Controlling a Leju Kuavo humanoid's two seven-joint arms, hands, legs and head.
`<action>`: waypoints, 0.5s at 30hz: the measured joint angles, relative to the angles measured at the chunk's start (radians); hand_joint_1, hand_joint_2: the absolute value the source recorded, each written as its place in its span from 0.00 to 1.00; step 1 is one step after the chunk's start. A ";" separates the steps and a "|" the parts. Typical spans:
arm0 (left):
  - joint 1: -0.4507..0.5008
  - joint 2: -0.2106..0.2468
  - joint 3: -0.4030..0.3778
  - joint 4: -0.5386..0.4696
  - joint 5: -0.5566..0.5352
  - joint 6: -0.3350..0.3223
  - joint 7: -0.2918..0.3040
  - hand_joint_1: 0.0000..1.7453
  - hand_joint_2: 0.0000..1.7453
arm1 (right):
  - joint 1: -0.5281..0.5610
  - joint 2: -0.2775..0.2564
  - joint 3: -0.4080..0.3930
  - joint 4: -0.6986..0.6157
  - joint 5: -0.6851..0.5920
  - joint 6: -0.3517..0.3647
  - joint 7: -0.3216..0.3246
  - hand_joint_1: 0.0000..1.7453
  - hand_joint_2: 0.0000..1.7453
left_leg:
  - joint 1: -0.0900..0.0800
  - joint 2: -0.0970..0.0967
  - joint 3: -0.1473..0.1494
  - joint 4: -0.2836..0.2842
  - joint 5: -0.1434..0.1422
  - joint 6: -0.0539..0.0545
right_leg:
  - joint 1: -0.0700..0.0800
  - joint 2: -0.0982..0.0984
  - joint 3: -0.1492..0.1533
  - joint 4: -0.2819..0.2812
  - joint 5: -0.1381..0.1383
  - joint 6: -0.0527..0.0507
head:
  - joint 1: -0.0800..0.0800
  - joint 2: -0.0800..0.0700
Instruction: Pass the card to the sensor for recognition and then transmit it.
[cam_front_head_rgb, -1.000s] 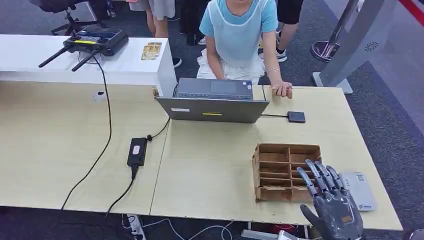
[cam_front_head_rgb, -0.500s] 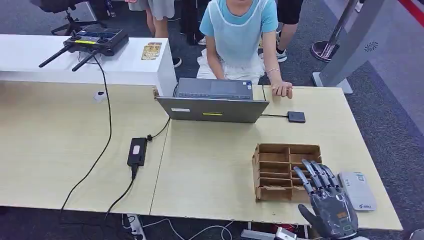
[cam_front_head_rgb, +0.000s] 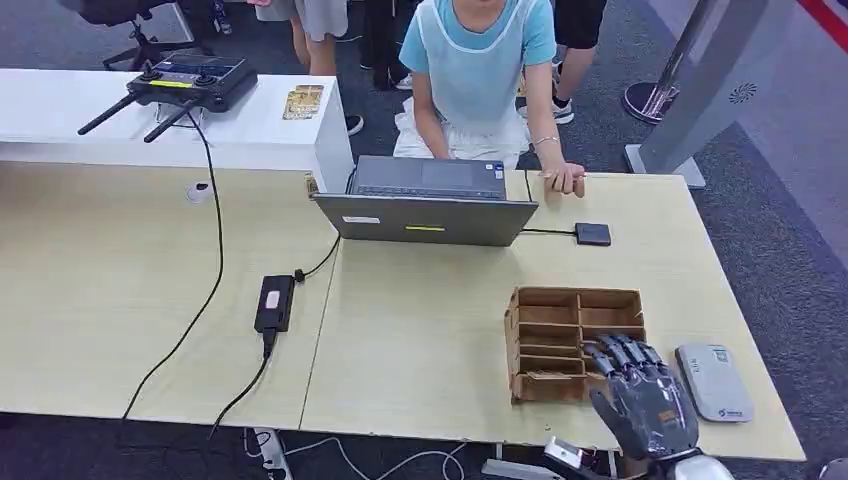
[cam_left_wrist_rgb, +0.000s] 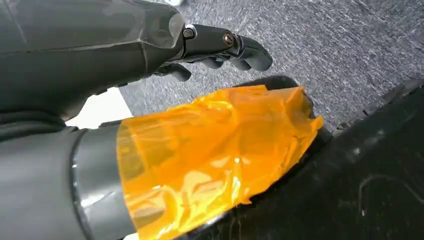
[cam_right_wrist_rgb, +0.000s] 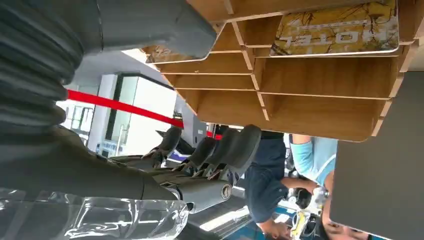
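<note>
So R hand at the card rack, nothing held yet.

Near first: my R hand (cam_front_head_rgb: 640, 400) sits at the table's (cam_front_head_rgb: 420, 340) front edge, fingers apart and bent over the near-right slots of the wooden card rack (cam_front_head_rgb: 560, 335); it grips nothing. R wrist cam looks into the slots: a gold hotel card (cam_right_wrist_rgb: 335, 27) stands upright in one, long axis across the slot, just beyond my thumb (cam_right_wrist_rgb: 150, 27), fingers (cam_right_wrist_rgb: 220, 150) well apart from it. Head cam shows only that card's edge. L hand (cam_left_wrist_rgb: 220, 45) hangs by the floor, fingers open, looks empty, so R is nearer. Grey device (cam_front_head_rgb: 713, 381), prob the sensor, lies just right of the hand; the laptop (cam_front_head_rgb: 425, 215) and a person sit beyond.
</note>
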 joint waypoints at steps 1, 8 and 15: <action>0.000 0.000 -0.003 0.000 -0.002 -0.002 0.000 0.00 0.00 | -0.004 0.002 0.000 0.004 0.000 0.000 -0.003 0.20 1.00 | 0.000 0.000 0.000 0.000 0.000 0.000 | 0.000 0.000 0.000 0.000 0.000 0.000 | 0.000 0.000; -0.003 -0.001 -0.029 0.000 -0.021 -0.010 0.000 0.00 0.00 | -0.016 0.014 0.000 0.017 -0.003 0.022 -0.009 0.16 1.00 | 0.000 0.000 0.000 0.000 0.000 0.000 | 0.000 0.000 0.000 0.000 0.000 0.000 | 0.000 0.000; -0.005 -0.001 -0.043 0.000 -0.036 -0.019 0.000 0.00 0.00 | -0.022 0.019 -0.002 0.017 -0.006 0.047 -0.016 0.14 1.00 | 0.000 0.000 0.000 0.000 0.000 0.000 | 0.000 0.000 0.000 0.000 0.000 0.000 | 0.000 0.000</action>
